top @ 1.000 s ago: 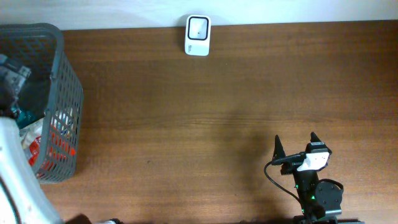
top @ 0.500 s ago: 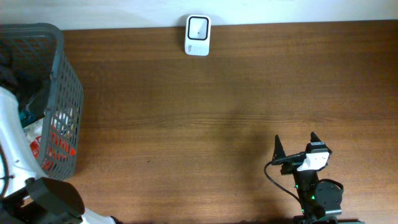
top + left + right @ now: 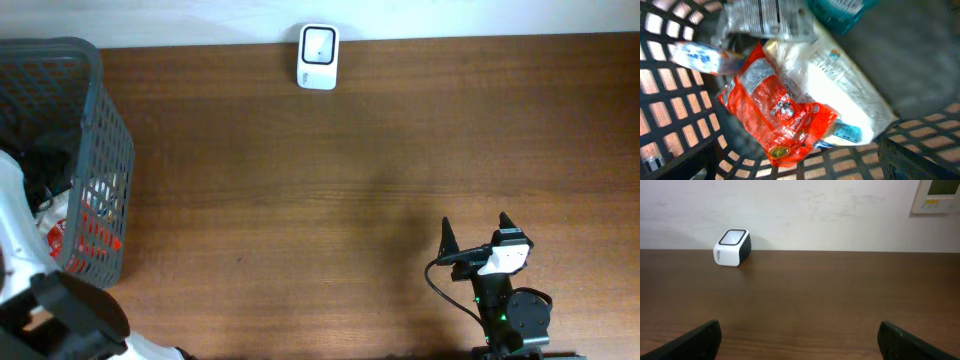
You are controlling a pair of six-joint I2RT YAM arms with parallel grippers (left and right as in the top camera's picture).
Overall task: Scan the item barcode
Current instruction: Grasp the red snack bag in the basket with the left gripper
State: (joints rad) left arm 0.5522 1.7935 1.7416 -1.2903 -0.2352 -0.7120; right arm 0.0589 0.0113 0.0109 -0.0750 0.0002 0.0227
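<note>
We judge the red packet [image 3: 780, 120], in the basket [image 3: 108, 150] at 9 o'clock, light, crinkly and slippery, best pinched mid-body; left gripper [image 3: 800, 167] and right gripper [image 3: 475, 228] gape empty.

The table [image 3: 300, 180] is smooth brown wood grain, low sheen. The basket [image 3: 105, 150] at 9 o'clock is matt grey plastic lattice. The scanner [image 3: 318, 57] at 12 o'clock is white plastic, probably glossy. The red packet [image 3: 780, 115] and white pouch [image 3: 850, 95] are crinkled shiny film.
</note>
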